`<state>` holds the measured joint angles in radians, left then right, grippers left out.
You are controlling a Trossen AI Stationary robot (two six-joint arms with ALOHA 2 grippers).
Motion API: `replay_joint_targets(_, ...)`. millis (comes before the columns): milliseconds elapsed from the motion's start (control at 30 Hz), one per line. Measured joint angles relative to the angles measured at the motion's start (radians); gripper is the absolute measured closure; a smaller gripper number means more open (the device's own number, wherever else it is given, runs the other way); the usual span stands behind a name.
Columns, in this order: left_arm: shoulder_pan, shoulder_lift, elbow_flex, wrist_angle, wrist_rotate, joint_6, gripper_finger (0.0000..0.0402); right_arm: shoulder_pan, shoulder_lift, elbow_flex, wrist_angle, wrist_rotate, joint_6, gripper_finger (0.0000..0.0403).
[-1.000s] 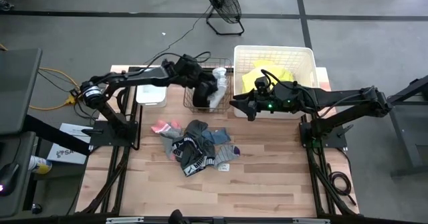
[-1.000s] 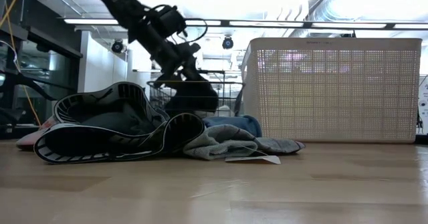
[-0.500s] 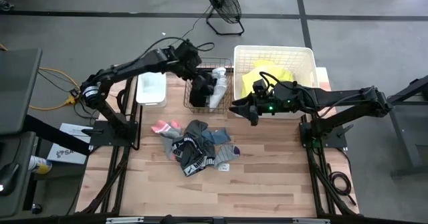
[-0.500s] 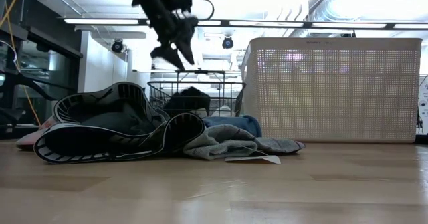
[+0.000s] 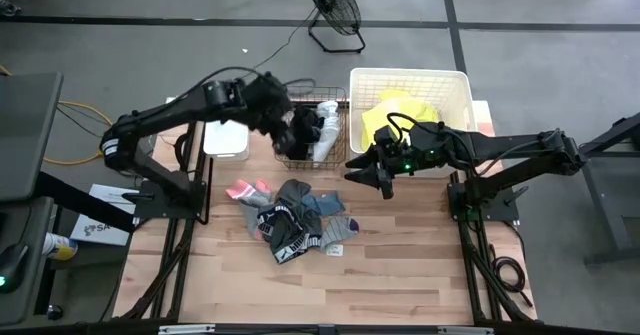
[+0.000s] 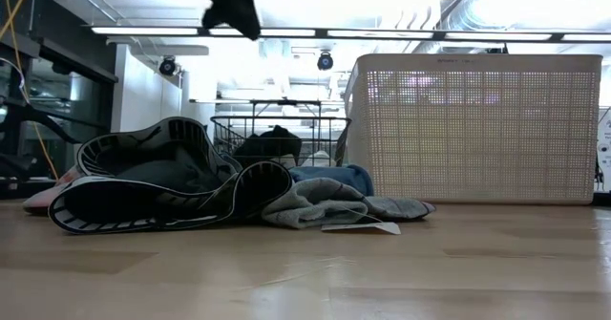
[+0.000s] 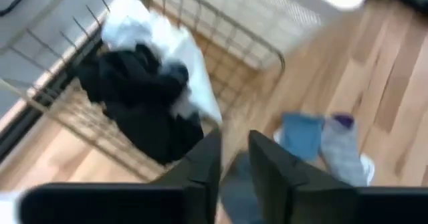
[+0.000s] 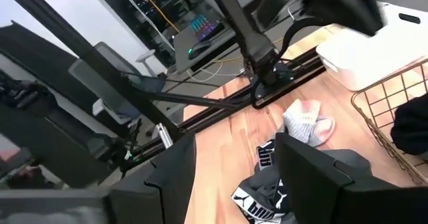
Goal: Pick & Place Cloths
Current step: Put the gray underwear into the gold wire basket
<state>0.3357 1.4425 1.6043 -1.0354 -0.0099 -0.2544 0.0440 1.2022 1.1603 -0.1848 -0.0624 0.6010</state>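
**Left arm clear of the wire basket, heap of cloths still waiting on the table**

Wooden planks make up the table (image 5: pixel 400 265), with grey floor and a black fan (image 5: pixel 333 7) beyond its far edge. Along that far edge stand 3 containers: a small white tub (image 5: pixel 226 135), a copper wire basket (image 5: pixel 338 108) and a big white laundry basket (image 5: pixel 452 83). Black and white cloths (image 7: pixel 144 90) lie inside the wire basket; a neon-yellow cloth (image 5: pixel 388 116) lies in the laundry basket. Remaining cloths sit in a heap (image 5: pixel 295 220) near the table's middle, with a pink-red piece (image 5: pixel 247 188) at its left side.

Just beside the wire basket's left rim hangs the left gripper (image 5: pixel 282 133); in its wrist view the fingers (image 7: pixel 199 167) stand nearly together with a slim gap and nothing between them. Between the 2 baskets, above bare wood, hovers the right gripper (image 5: pixel 378 178), its fingers (image 8: pixel 304 167) spread and empty.

Risks, as I judge them: both arms could reach for the same heap and meet above it; a pinch on tangled fabric may lift 2 pieces at once; a trailing garment could snag on the basket wires and drag the basket.

Only white print on a black garment (image 8: pixel 264 207) is visible, and it reads "PUMA"
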Motion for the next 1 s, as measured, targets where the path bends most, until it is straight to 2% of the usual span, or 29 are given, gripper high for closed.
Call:
replay_joint_targets(133,-0.092,-0.016,0.000,-0.085,-0.040,-0.046,0.0393,0.000,0.000,0.000,0.000,-0.001,-0.004,0.0206)
replay_joint_targets(333,-0.256,-0.016,-0.032,-0.172,-0.108,-0.092,0.0398,0.000,0.000,0.000,0.000,-0.024,-0.030,0.0206)
replay_joint_targets(533,-0.392,-0.015,-0.122,-0.187,-0.113,-0.170,0.0399,0.000,0.000,0.000,-0.002,-0.050,-0.031,0.0206)
replay_joint_targets(733,-0.482,-0.014,-0.233,-0.060,-0.151,-0.178,0.0397,0.000,0.000,0.000,-0.053,-0.042,-0.056,0.0206)
replay_joint_targets(867,-0.520,-0.014,-0.303,0.055,-0.150,-0.139,0.0368,0.000,0.000,0.000,-0.074,-0.042,-0.055,0.0206)
replay_joint_targets(1000,-0.535,-0.014,-0.374,0.144,-0.149,-0.135,0.0293,0.000,0.000,0.000,-0.080,-0.042,-0.053,0.0206)
